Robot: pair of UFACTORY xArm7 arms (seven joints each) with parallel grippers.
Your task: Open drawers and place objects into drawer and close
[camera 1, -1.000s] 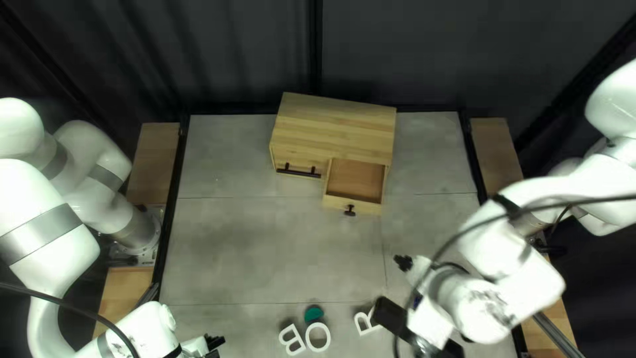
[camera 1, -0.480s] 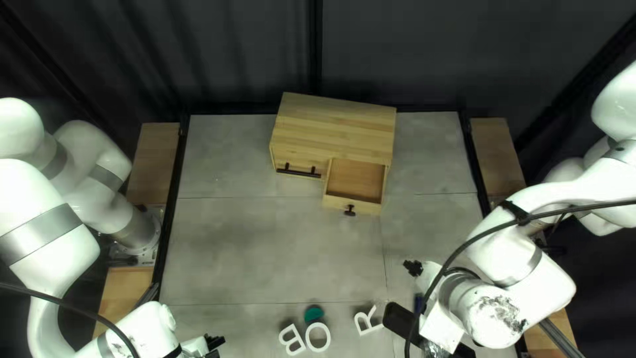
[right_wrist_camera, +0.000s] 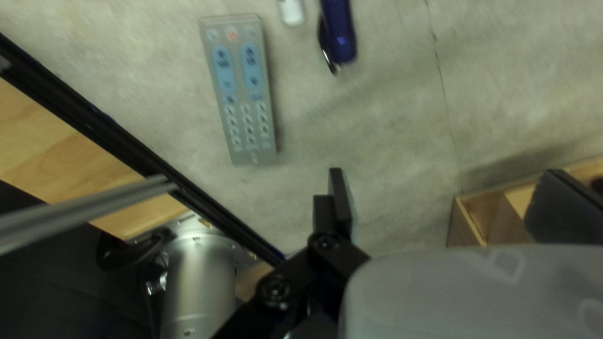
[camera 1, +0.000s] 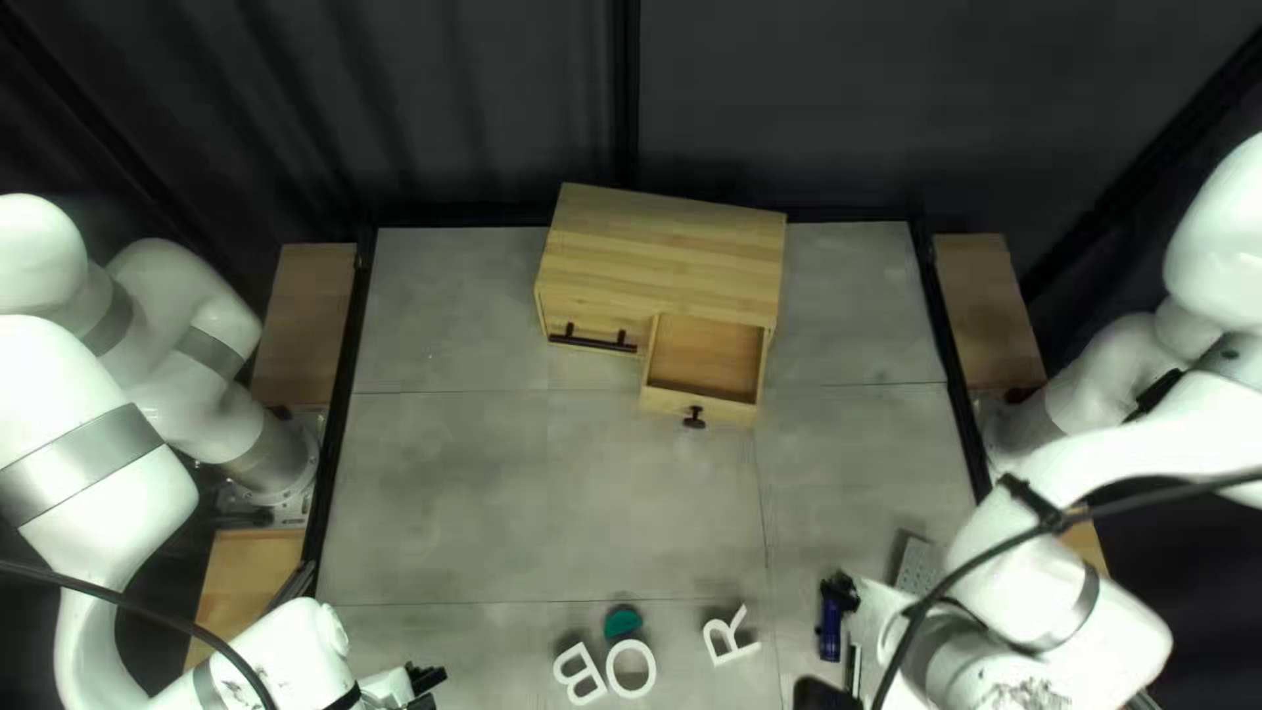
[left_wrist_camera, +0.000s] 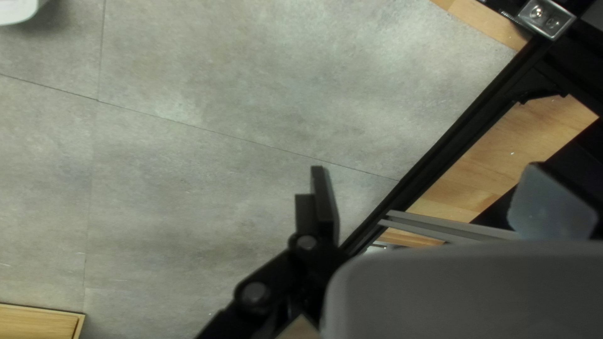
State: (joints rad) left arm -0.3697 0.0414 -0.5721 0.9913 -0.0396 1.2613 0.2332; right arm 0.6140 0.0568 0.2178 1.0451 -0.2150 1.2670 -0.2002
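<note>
The wooden cabinet [camera 1: 664, 257] stands at the table's far side, its right drawer [camera 1: 703, 410] pulled out with a bare interior, its left drawer [camera 1: 585, 329] closed. My right gripper [camera 1: 839, 592] hovers at the lower right, by a blue object [camera 1: 831, 634] and a grey remote [camera 1: 918, 566]. In the right wrist view this gripper [right_wrist_camera: 446, 182] is open and holds nothing; the remote [right_wrist_camera: 239, 94] and blue object [right_wrist_camera: 339, 31] lie beyond its fingers. My left gripper [camera 1: 423, 681] is far from the cabinet; in its wrist view the gripper [left_wrist_camera: 430, 182] is open over bare table.
White letters B [camera 1: 579, 673], O [camera 1: 631, 668] and R [camera 1: 730, 637] lie near the table's front edge, with a green round piece [camera 1: 622, 622] beside the O. A small white item [right_wrist_camera: 291, 11] lies between remote and blue object. Black rails [camera 1: 345, 395] border the table.
My right arm has drawn back toward the near right, its gripper moving nearer the front edge and uncovering the remote and blue object. The left arm and cabinet are unchanged.
</note>
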